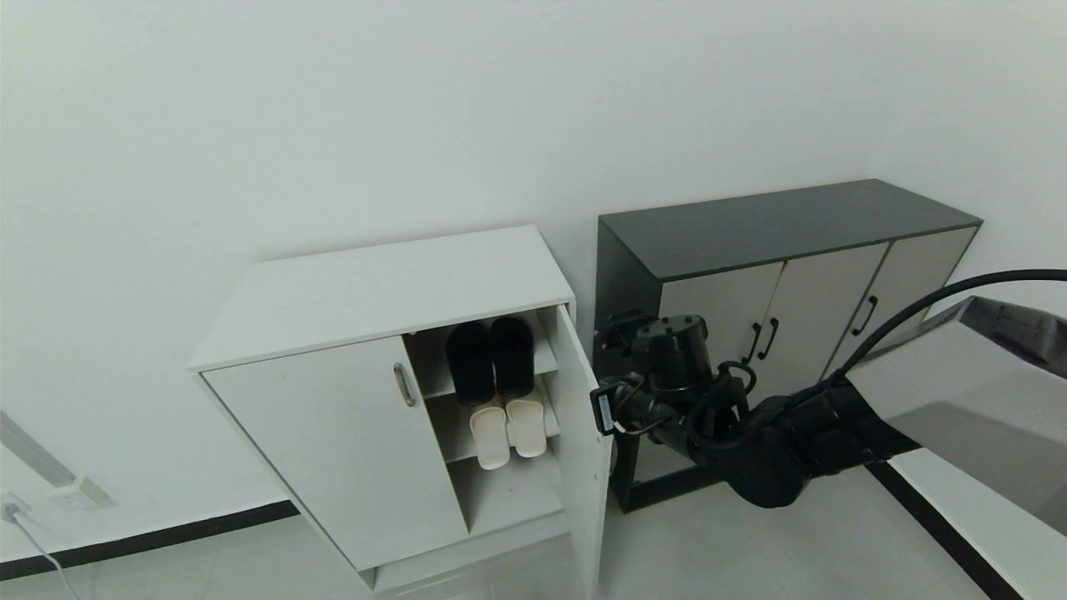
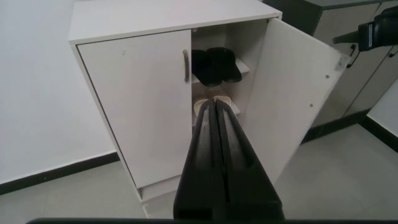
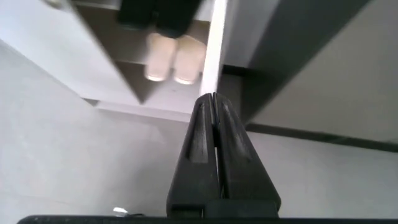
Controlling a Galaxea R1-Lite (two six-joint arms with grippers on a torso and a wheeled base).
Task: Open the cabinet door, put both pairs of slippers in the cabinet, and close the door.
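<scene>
Clenched right claw (image 3: 214, 101) at open cabinet door (image 1: 583, 433), 3 o'clock side. Black slippers (image 1: 492, 362) and white slippers (image 1: 508, 429) shelved; closing step. Calls for pushing it toward 9 o'clock.

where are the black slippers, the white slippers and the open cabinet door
black slippers (image 1: 472, 363): head view, on the upper of the pair's left slipper
white slippers (image 1: 490, 435): head view, on the upper of the pair's left slipper
open cabinet door (image 1: 583, 433): head view, on the middle of its inner face

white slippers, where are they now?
Head view: the white slippers sit in the open right half of the white cabinet, on the shelf just below the black slippers, left of the open door.
</scene>
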